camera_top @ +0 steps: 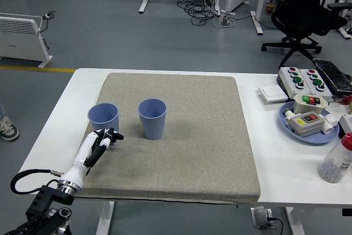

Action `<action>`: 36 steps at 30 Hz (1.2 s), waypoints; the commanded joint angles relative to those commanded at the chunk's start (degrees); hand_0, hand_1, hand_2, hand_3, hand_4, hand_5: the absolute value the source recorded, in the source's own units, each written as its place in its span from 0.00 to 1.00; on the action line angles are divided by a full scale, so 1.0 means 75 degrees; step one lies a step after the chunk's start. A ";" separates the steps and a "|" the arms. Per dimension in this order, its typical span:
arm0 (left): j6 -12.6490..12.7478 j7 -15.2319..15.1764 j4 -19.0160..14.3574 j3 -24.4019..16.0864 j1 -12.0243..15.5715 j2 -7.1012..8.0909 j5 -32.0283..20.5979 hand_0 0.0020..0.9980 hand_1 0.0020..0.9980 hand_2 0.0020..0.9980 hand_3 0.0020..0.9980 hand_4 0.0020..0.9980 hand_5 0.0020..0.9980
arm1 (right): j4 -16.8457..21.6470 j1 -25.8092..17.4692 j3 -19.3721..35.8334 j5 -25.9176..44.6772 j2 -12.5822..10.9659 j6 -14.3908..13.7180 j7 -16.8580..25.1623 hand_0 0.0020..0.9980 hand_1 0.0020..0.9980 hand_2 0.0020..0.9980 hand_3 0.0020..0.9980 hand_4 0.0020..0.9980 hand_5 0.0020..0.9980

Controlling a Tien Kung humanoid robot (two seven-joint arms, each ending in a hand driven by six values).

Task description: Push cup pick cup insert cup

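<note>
Just below the left blue cup (103,120) on the worktop (55,136), the robot hand (107,136) shows curled, empty fingers; a high push could topple it.

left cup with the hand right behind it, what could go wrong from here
1. The left hand sits low at the near side of the left cup, fingers curled. A push that lands off-centre could tip the cup rather than slide it.
2. The cup stands on a rough grey mat, which may drag at its base and add to the tipping risk.
3. The second cup stands close to the right; a skewed push could knock into it.
</note>
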 joint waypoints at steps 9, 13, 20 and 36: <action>-0.0059 -0.0053 0.0623 0.0257 -0.0549 -0.0031 -0.0204 0.67 0.67 0.59 0.52 0.53 1.00 | 0.0003 0.0026 -0.0007 -0.0013 -0.0004 0.0019 -0.0010 0.71 0.60 0.68 0.61 0.19 0.53; -0.0112 -0.0063 0.0981 0.0399 -0.0808 -0.0051 -0.0351 0.67 0.67 0.59 0.52 0.53 1.00 | 0.0004 0.0045 -0.0001 -0.0027 -0.0003 0.0028 -0.0019 0.71 0.60 0.68 0.61 0.19 0.53; -0.0157 -0.0125 0.1480 0.0664 -0.1213 -0.0054 -0.0573 0.67 0.67 0.59 0.52 0.53 1.00 | 0.0006 0.0055 0.0009 -0.0046 -0.0004 0.0037 -0.0025 0.71 0.60 0.68 0.61 0.19 0.53; -0.0235 -0.0141 0.2139 0.0908 -0.1652 -0.0088 -0.0849 0.67 0.67 0.59 0.52 0.53 1.00 | 0.0007 0.0063 0.0031 -0.0086 0.0006 0.0057 -0.0039 0.71 0.60 0.68 0.61 0.19 0.54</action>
